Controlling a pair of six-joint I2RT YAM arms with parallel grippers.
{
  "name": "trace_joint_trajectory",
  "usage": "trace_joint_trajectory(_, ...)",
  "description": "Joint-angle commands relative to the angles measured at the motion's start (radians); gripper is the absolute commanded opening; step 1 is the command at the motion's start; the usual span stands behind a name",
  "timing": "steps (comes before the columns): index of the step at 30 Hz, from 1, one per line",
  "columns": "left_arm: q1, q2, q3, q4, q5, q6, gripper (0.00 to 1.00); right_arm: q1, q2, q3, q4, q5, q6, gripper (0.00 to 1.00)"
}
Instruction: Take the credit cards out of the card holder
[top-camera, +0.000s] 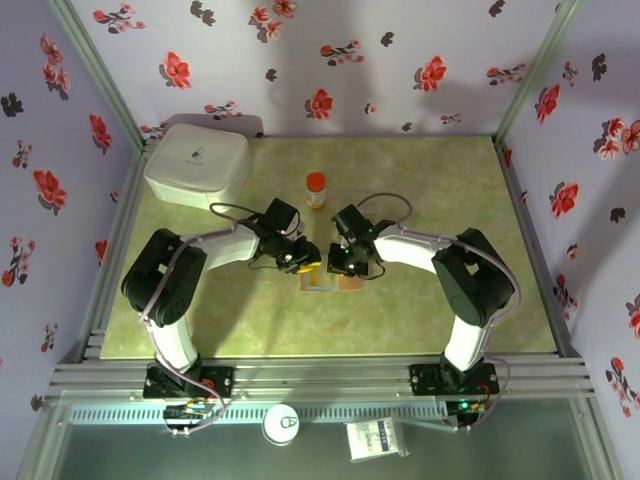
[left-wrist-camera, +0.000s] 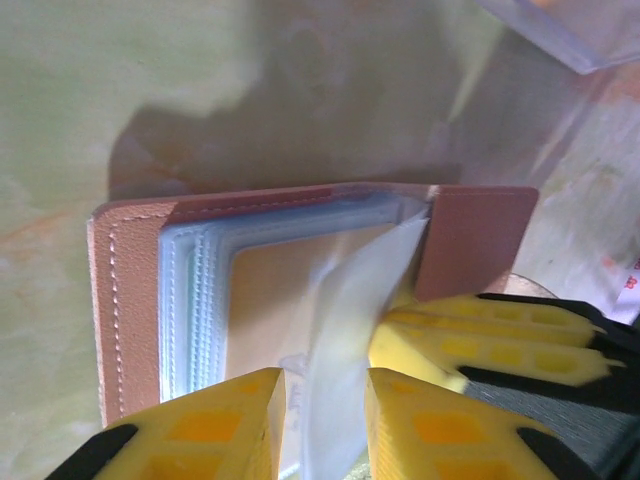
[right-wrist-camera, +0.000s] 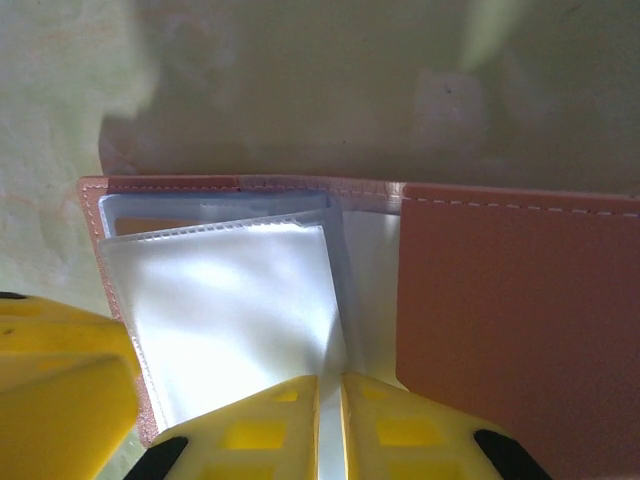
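Note:
The card holder (left-wrist-camera: 125, 300) lies open on the table, reddish-brown outside with a stack of clear ridged sleeves inside. From above it sits at the table's middle (top-camera: 350, 284), under both grippers. My left gripper (left-wrist-camera: 325, 385) is open, and one loose clear sleeve (left-wrist-camera: 350, 300) stands in the gap, touching neither finger. My right gripper (right-wrist-camera: 330, 385) is shut on a clear sleeve (right-wrist-camera: 230, 310) at the holder's spine, next to the brown flap (right-wrist-camera: 520, 320). An orange edge (right-wrist-camera: 150, 225), perhaps one of the credit cards, shows behind the sleeves. From above, the left gripper (top-camera: 300, 262) and right gripper (top-camera: 345, 262) nearly touch.
A white rounded box (top-camera: 197, 163) stands at the back left, and an orange-capped bottle (top-camera: 316, 189) just behind the grippers. A clear plastic box corner (left-wrist-camera: 570, 25) lies beyond the holder. Metal rails (top-camera: 320, 375) edge the table's front.

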Motion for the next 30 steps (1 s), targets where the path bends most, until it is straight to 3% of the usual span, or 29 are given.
trace_joint_trajectory(1, -0.010, 0.021, -0.016, 0.020, 0.024, -0.018, 0.26, -0.005, -0.026, -0.014, -0.002, 0.000, 0.000, 0.14)
trace_joint_trajectory(12, -0.013, 0.017, -0.003, 0.045, 0.037, -0.038, 0.18, -0.005, -0.052, -0.014, -0.005, 0.002, 0.003, 0.15)
trace_joint_trajectory(30, -0.063, 0.043, 0.133, -0.025, 0.050, -0.029, 0.25, -0.085, -0.194, -0.053, -0.213, 0.178, -0.103, 0.20)
